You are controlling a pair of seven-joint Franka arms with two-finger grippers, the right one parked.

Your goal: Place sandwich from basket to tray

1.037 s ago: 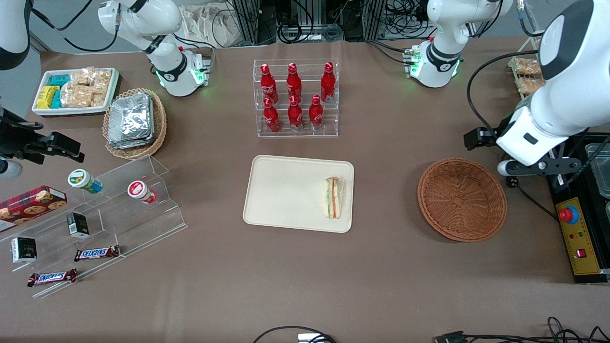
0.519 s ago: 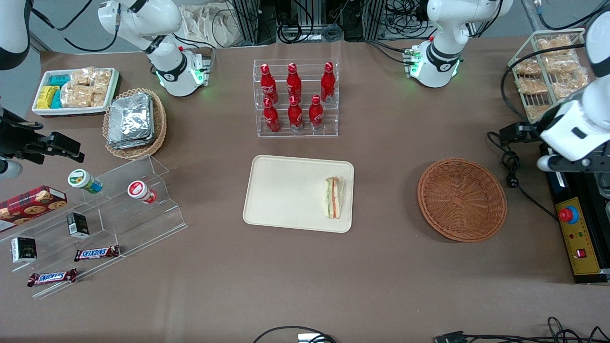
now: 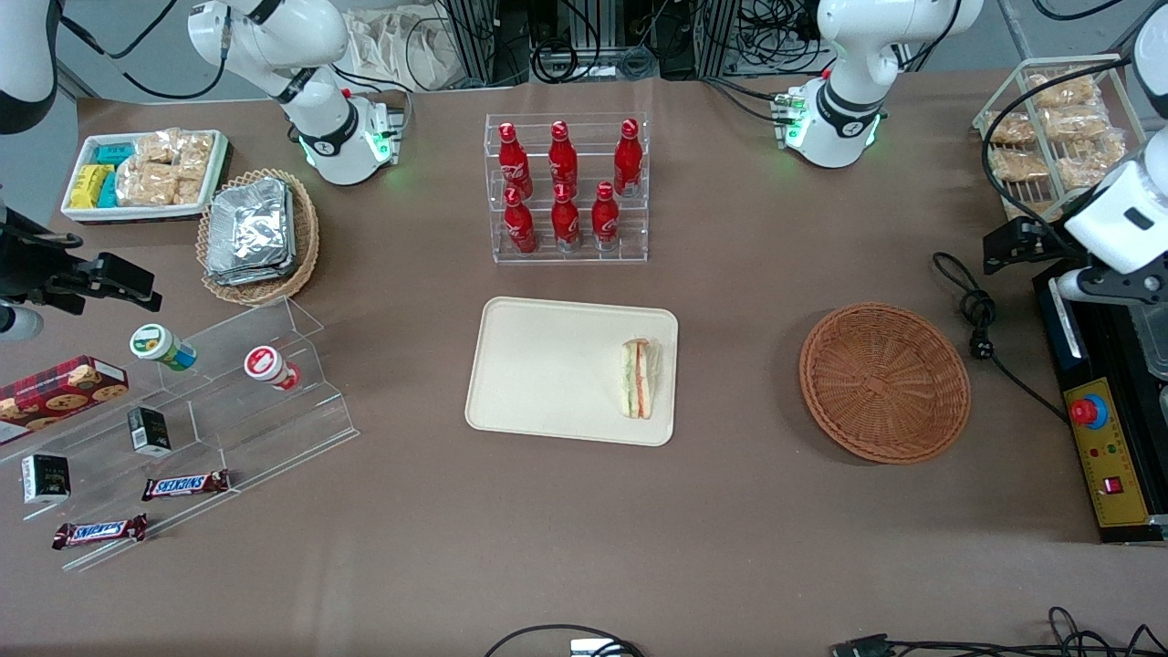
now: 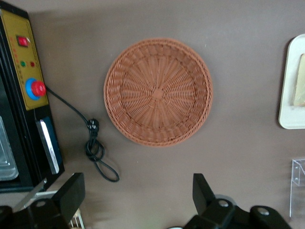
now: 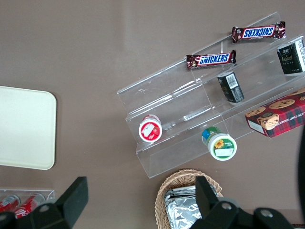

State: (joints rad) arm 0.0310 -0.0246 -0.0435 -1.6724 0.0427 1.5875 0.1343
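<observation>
Wicker basket [image 4: 158,92] bare, jaws parted above

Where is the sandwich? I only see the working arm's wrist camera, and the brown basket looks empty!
Observer: The sandwich lies flat on the tray, at the tray's end nearest the basket.
Operator: Is my hand above the basket?
Observer: No. The hand is open and holds nothing. The front view shows it up in the air toward the working arm's end of the table, beside the black box with the red button.
Operator: Is there anything else near the tray?
Observer: Yes, a clear rack of red bottles stands farther from the front camera than the tray.
</observation>
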